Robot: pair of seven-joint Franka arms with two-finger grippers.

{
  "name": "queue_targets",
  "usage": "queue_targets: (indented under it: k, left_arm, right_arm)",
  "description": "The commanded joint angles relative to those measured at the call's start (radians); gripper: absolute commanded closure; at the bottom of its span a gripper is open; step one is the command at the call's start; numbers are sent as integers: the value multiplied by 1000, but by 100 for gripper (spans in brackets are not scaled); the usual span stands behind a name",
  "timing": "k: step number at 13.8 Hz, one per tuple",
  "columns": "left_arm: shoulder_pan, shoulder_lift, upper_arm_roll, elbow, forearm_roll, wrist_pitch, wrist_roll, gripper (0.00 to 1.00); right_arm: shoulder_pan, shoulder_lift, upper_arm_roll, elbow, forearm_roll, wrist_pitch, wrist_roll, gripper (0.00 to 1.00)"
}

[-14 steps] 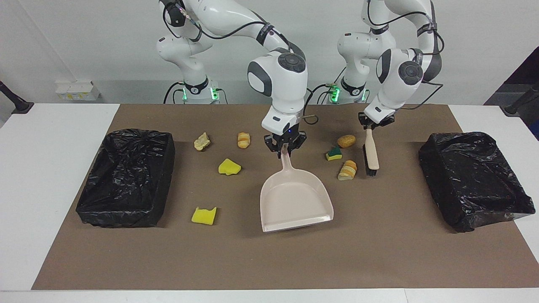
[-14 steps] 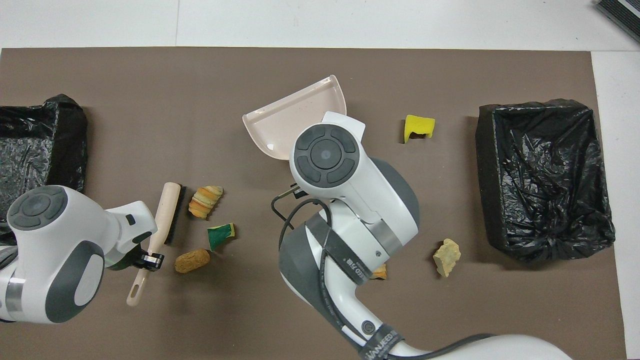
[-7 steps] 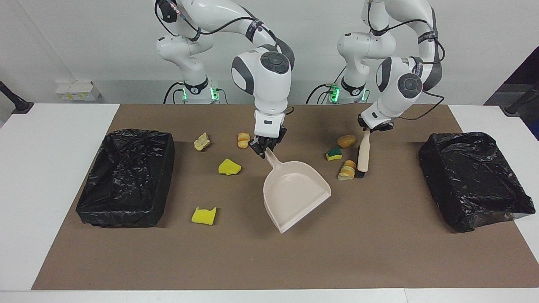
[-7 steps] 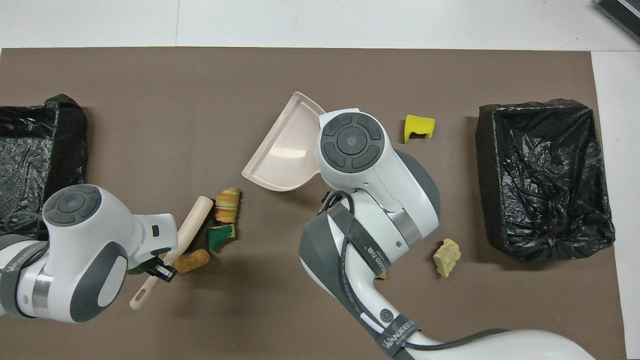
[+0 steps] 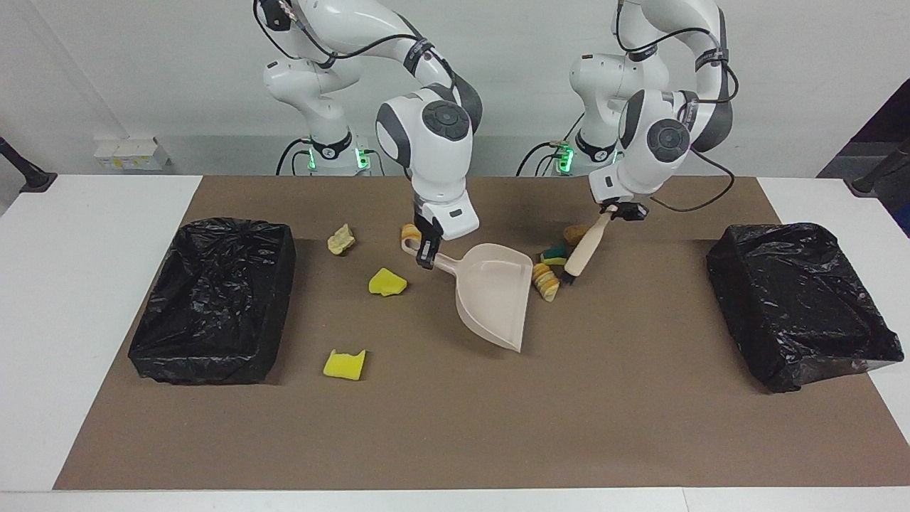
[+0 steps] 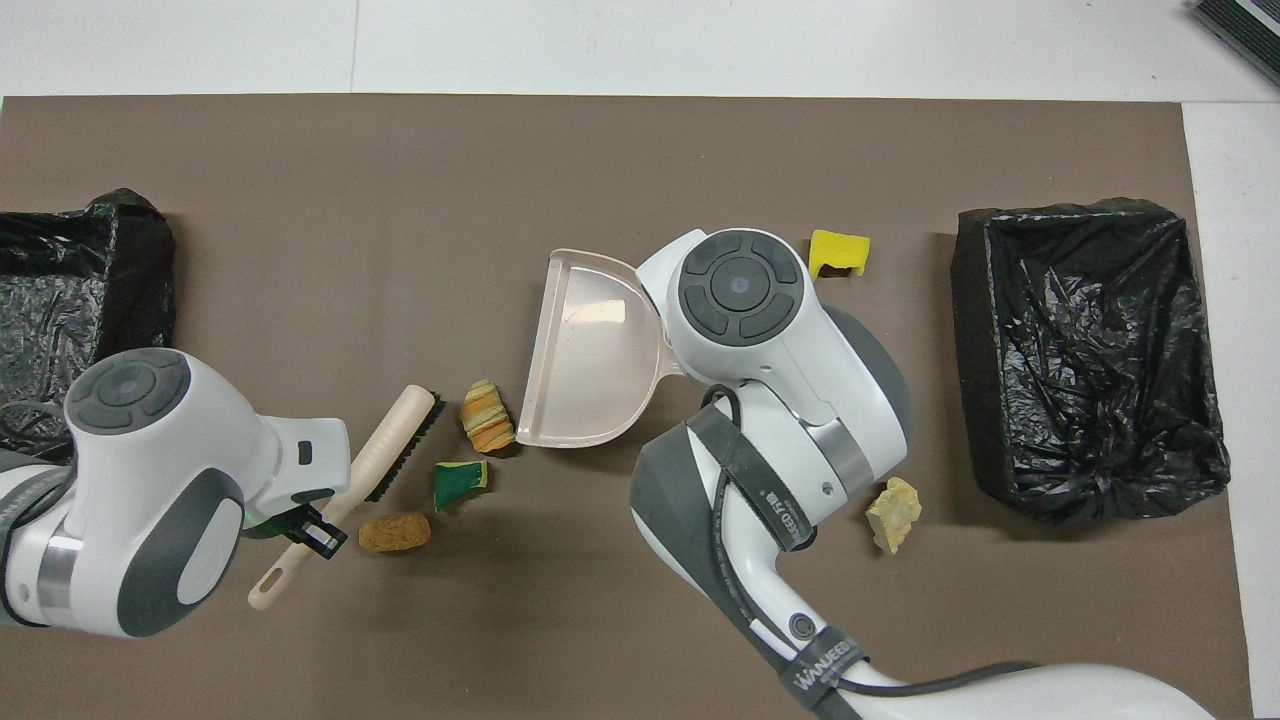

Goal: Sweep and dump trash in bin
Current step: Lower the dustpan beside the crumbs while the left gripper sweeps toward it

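My right gripper (image 5: 426, 254) is shut on the handle of the beige dustpan (image 5: 494, 295) (image 6: 590, 370), whose mouth faces the left arm's end of the table. My left gripper (image 5: 615, 210) (image 6: 318, 535) is shut on the handle of the beige brush (image 5: 584, 249) (image 6: 392, 445), bristles down by the trash. A striped bread chunk (image 5: 546, 281) (image 6: 487, 415) lies at the pan's lip. The green-backed sponge (image 5: 554, 253) (image 6: 460, 483) and a brown chunk (image 5: 574, 231) (image 6: 395, 532) sit beside the brush. Two yellow sponges (image 5: 387, 282) (image 5: 345, 364) and a pale chunk (image 5: 340, 239) lie toward the right arm's end.
A black-lined bin (image 5: 213, 299) (image 6: 1090, 360) stands at the right arm's end of the brown mat, another bin (image 5: 796, 299) (image 6: 80, 290) at the left arm's end. A bread piece (image 5: 410, 231) lies right by the right gripper, partly covered by it.
The right gripper swung the dustpan round so its mouth faces the brush. The left gripper swept the brush toward the pan, pushing the striped chunk and green-backed sponge along.
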Motion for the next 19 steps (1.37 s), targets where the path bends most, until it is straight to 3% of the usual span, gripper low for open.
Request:
queue_targets:
  k: [1,4,9,14,17,19]
  left_arm:
    - [13,-31,-2,15,8,-85,-252,100]
    - [-10,-94,-7,-56,7,-130,-573,100]
    - [-63,-186,-8,-173,-42,-109,-943,100]
    - [-206,-148,-10,-200,-194,23,-1258,100]
    - [-221,-53,-11,-182,-240,92,-1254,100]
    - [-220,-11,-10,-127,-288,106,-1147,100]
  right_arm:
    - [-30,-38,5,-61,-8,31,-130,100]
    - [-33,-68,5,-122,-25,52,-245,100]
    - [-36,-84,7,-217,-53,169,-344,100]
    - [-53,-82,8,-257,-39,226,-335,100]
    - [-54,-58,8,-265,-34,229,-303,100]
    - [-48,-55,8,-263,-34,230,-235,100]
